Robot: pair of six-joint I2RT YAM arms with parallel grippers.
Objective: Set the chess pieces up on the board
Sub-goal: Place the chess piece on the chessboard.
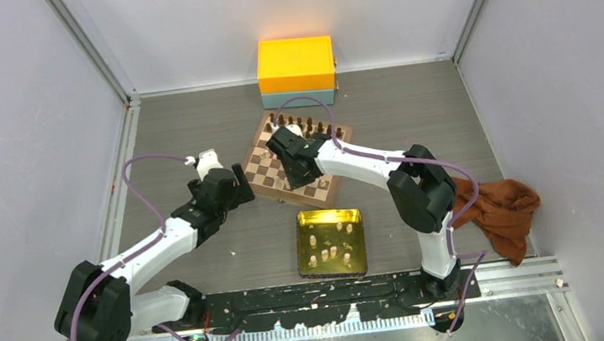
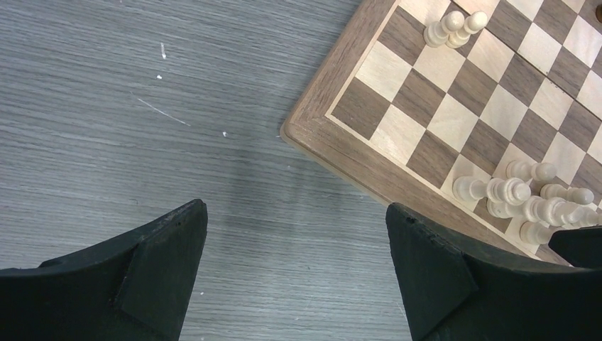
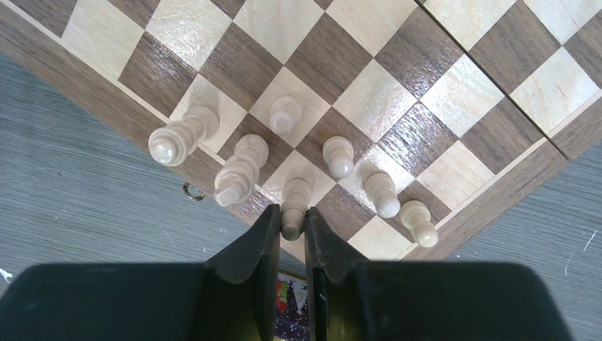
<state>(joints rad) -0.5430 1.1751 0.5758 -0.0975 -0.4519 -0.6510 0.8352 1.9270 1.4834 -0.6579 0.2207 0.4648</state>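
Note:
The board [image 1: 263, 173] lies at mid-table, a row of dark pieces [image 1: 304, 124] along its far edge. My right gripper [image 3: 291, 217] is shut on the head of a pale cream chess piece [image 3: 296, 193], which stands upright on a light square in the board's edge row. Several more cream pieces [image 3: 241, 170] stand around it near the board's edge [image 3: 106, 89]. My left gripper [image 2: 297, 213] hangs open and empty over bare table just off the board's corner [image 2: 330, 85]. In the left wrist view, cream pieces [image 2: 525, 199] cluster along the board's near edge and two more [image 2: 454, 28] stand further in.
A gold tin tray [image 1: 302, 221] in front of the board holds several loose cream pieces [image 1: 331, 254]. An orange box [image 1: 296, 65] stands behind the board. A brown cloth [image 1: 502, 209] lies at the right, by the right arm.

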